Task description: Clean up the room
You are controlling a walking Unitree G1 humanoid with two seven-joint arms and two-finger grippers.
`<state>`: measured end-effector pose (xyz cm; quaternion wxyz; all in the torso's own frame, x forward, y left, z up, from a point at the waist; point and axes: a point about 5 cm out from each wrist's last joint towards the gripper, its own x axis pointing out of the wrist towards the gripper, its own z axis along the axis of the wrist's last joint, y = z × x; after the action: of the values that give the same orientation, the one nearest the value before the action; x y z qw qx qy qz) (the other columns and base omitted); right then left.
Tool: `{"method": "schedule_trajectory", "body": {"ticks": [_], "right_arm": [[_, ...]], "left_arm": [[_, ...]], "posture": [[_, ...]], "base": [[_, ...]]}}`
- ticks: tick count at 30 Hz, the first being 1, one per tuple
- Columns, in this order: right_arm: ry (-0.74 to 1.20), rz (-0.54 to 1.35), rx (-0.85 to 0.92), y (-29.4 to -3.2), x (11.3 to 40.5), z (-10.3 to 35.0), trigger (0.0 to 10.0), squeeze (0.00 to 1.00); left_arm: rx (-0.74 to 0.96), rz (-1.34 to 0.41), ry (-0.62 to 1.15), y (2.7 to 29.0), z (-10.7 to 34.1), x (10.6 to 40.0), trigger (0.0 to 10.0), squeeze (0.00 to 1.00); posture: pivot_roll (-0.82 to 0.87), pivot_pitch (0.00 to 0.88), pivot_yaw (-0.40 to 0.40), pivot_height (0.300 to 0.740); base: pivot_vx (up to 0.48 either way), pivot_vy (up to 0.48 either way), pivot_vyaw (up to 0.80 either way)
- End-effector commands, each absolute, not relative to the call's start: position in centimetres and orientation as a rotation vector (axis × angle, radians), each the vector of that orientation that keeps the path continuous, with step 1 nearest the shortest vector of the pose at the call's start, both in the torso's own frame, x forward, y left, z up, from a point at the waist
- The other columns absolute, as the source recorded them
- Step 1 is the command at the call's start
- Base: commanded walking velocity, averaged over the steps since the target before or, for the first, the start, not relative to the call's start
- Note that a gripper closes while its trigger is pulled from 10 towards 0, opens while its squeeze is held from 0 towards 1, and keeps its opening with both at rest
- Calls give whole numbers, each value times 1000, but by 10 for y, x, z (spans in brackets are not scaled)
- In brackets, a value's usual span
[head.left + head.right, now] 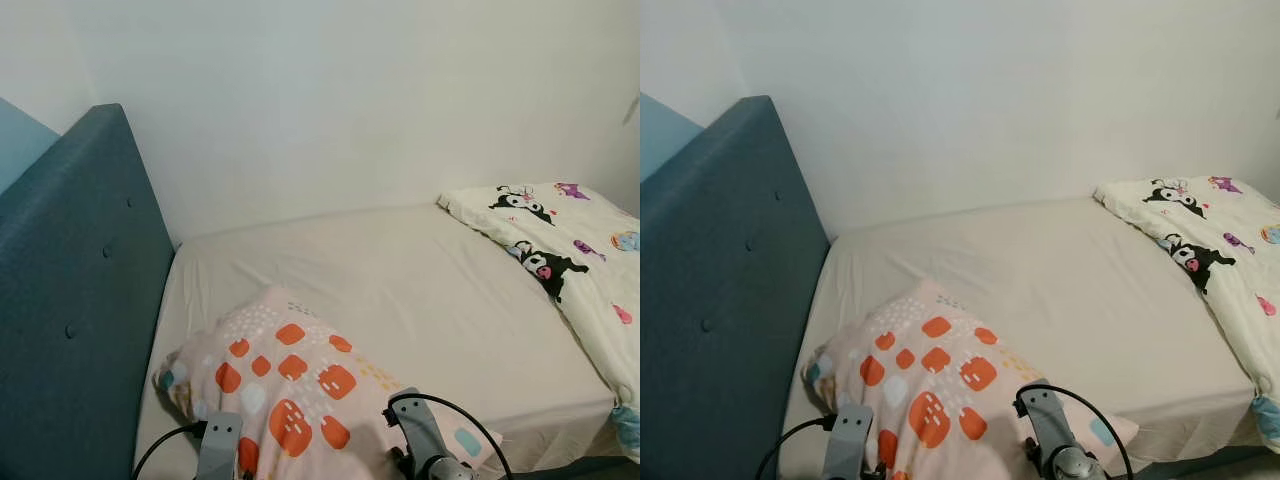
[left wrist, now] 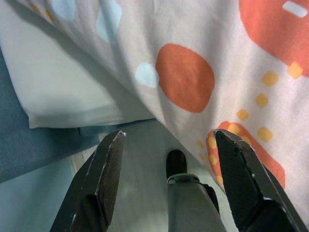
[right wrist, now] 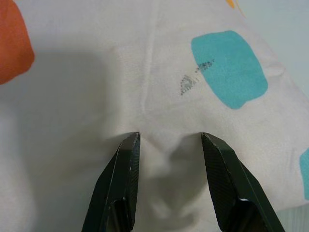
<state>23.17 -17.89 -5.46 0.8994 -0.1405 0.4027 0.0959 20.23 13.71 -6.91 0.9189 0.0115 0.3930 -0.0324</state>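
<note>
My right jaws (image 3: 169, 137) are spread, both tips pressing down into the pillow (image 1: 300, 385), and a little ridge of pale fabric bulges up between them. Nothing pinched yet; the cloth is just dimpled under the tips, near a teal blotch of the print. My left jaws (image 2: 169, 140) are spread too, and they hold nothing: they hang below the pillow's near-left corner, the orange-spotted cover just beside one finger and the bed's pale sheet edge past the other. I can't say whether that finger is touching the cover.

Looking down from my head, the pillow lies at the near-left part of the bed (image 1: 420, 290), tilted at an angle to the blue headboard (image 1: 80, 290) and near it, its near edge reaching the mattress edge in front of me. My two wrists sit low at that near edge, one on each side. Over on the far right, a cartoon-print blanket (image 1: 580, 260) is bunched along that side of the bed, well apart from the pillow.

So I judge the step in hand is straightening the pillow as part of tidying the bed. Next I need to close the right jaws on that fold, bring the left up to catch its corner, then lift and square the pillow against the headboard. The blanket looks like a later job.
</note>
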Motion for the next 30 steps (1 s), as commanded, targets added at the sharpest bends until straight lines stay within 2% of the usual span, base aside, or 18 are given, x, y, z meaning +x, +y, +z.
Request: {"method": "schedule_trajectory", "body": {"ticks": [1,8,21,30], "right_arm": [[817,217,-298,-175,234,-53,10000,0],[812,214,-301,-174,237,-52,10000,0],[804,210,-302,-174,241,-49,10000,0],[819,212,-307,-178,235,-52,10000,0]], "left_arm": [[20,-45,806,143,-70,200,10000,0],[40,-54,819,146,-72,198,10000,0],[54,-67,814,145,-71,199,10000,0],[55,-60,811,145,-71,197,10000,0]], "posture": [[-112,0,-18,740],[-118,0,-3,740],[-121,0,-26,740],[-97,0,-26,740]], "base": [[0,0,0],[0,0,0],[0,0,0],[0,0,0]]}}
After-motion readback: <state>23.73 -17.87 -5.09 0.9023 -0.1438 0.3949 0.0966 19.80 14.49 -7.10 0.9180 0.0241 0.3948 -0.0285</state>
